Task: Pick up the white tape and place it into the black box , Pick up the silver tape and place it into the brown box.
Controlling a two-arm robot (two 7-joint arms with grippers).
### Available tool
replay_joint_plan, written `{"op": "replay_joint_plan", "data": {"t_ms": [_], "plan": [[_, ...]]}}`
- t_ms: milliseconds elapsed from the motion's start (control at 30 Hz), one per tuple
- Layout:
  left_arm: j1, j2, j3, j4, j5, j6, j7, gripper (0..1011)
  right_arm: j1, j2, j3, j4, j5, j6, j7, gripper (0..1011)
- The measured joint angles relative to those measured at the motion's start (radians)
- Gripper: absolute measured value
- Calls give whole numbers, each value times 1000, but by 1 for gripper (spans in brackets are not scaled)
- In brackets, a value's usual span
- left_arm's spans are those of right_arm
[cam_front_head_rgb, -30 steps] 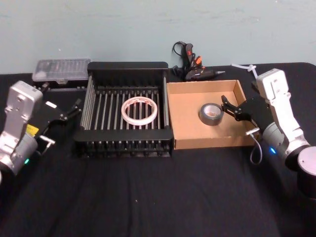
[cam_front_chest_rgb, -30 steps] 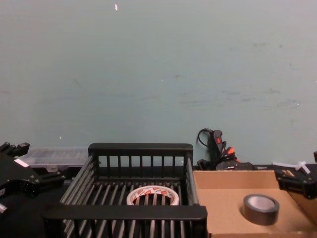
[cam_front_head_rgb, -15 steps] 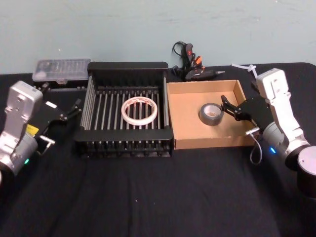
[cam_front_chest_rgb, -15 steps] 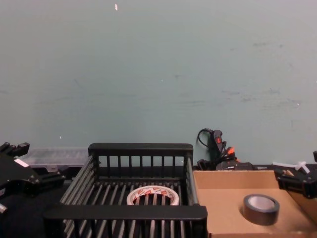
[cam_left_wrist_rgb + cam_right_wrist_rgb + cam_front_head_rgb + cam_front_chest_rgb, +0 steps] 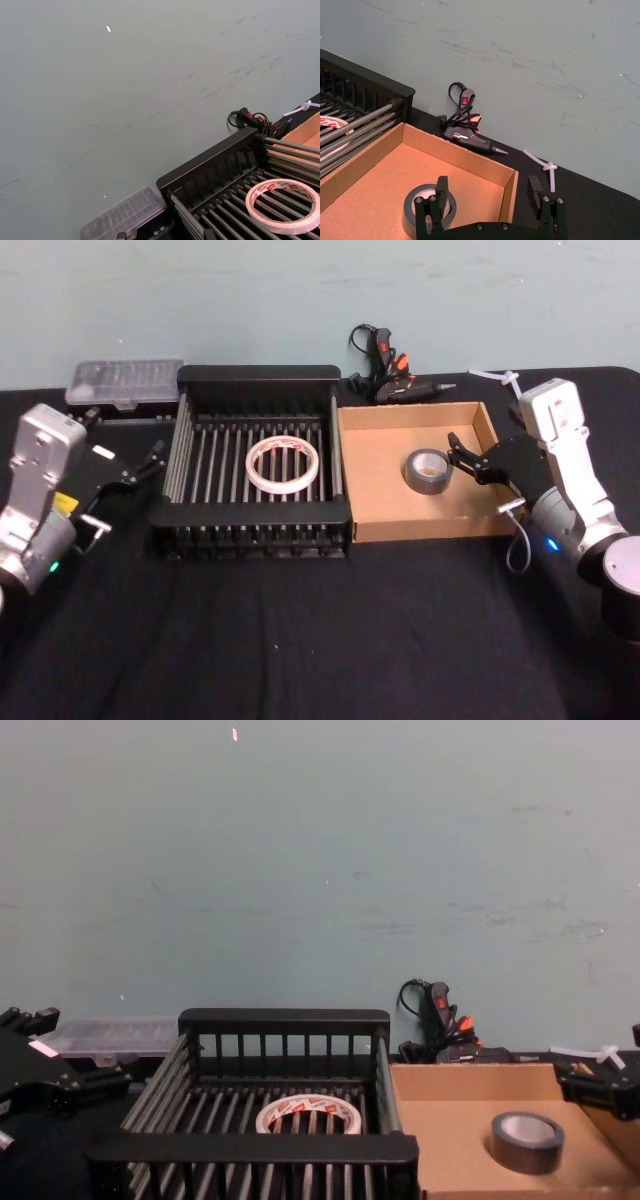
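Resting inside brown box (image 5: 372, 502): silver tape (image 5: 427, 471).

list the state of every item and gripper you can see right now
thin whitish tape ring: lying flat inside the black slatted crate
thick grey-silver tape roll: lying flat in the shallow brown cardboard tray
left gripper: open, beside the crate's left wall, holding nothing
right gripper: open, over the tray's right side, next to the roll, not gripping it
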Motion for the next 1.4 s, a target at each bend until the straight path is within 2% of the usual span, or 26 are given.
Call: {"op": "replay_joint_plan", "data": {"t_ms": [1400], "plan": [[0, 0, 0, 0, 0, 0, 0, 1001, 0, 0, 0, 0, 0, 0, 0, 1002]]}}
